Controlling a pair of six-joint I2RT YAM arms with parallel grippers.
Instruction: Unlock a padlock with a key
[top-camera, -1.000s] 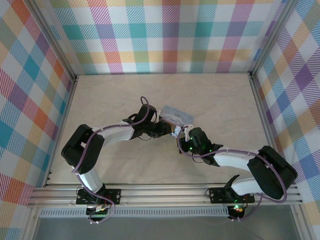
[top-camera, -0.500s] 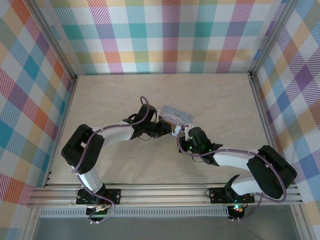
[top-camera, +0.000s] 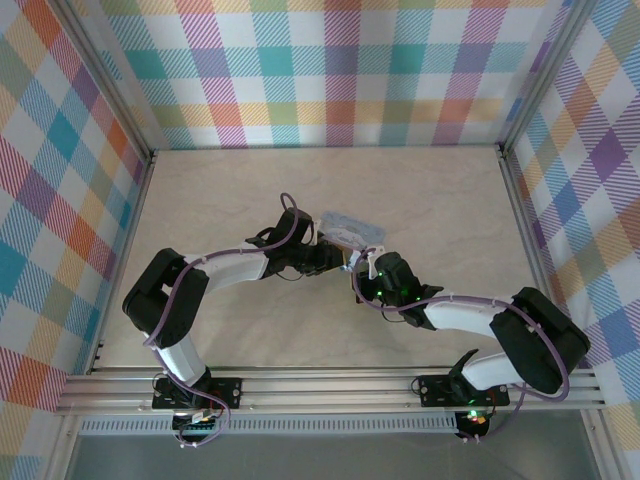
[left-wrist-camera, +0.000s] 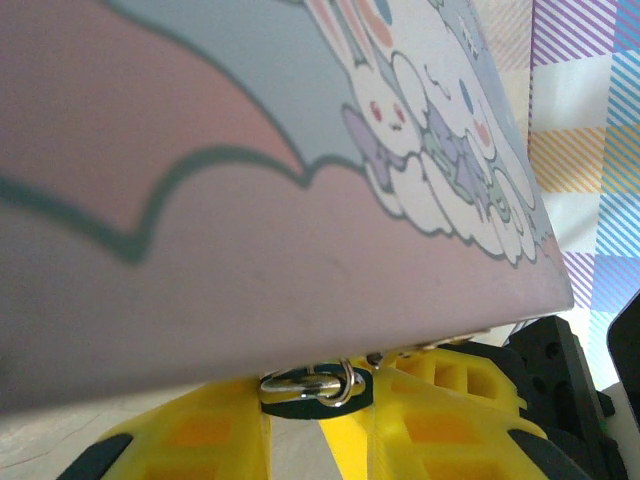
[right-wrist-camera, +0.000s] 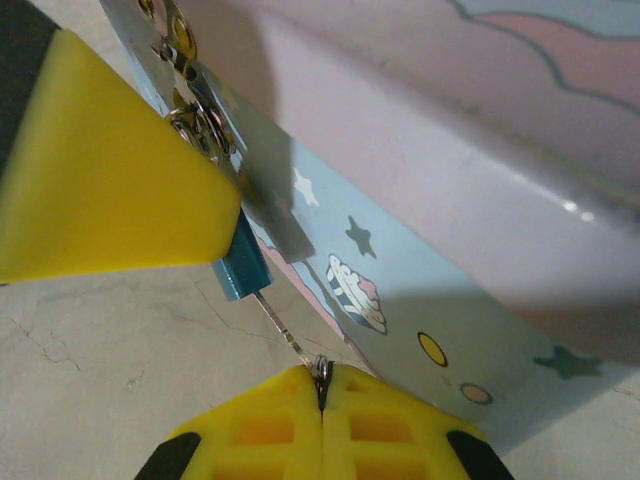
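Note:
The tiny blue padlock (right-wrist-camera: 240, 270) hangs at the latch of the cartoon-printed tin (right-wrist-camera: 430, 190). Its silvery shackle (left-wrist-camera: 318, 384) sits between the yellow fingers of my left gripper (left-wrist-camera: 315, 400), which is shut on the padlock. One of those left fingers (right-wrist-camera: 110, 190) covers the padlock's upper part in the right wrist view. My right gripper (right-wrist-camera: 322, 385) is shut on the key (right-wrist-camera: 275, 315), whose thin blade runs up-left into the bottom of the padlock. From above, the left gripper (top-camera: 338, 258) and right gripper (top-camera: 362, 276) meet at the near side of the tin (top-camera: 352, 228).
The tin rests on a pale marbled tabletop (top-camera: 220, 190) with open room all around it. Plaid walls (top-camera: 330, 70) and aluminium rails (top-camera: 320, 385) enclose the table. Both forearms reach inward from the near edge.
My right arm has edged slightly left, toward the padlock. The left arm and the tin have not visibly moved.

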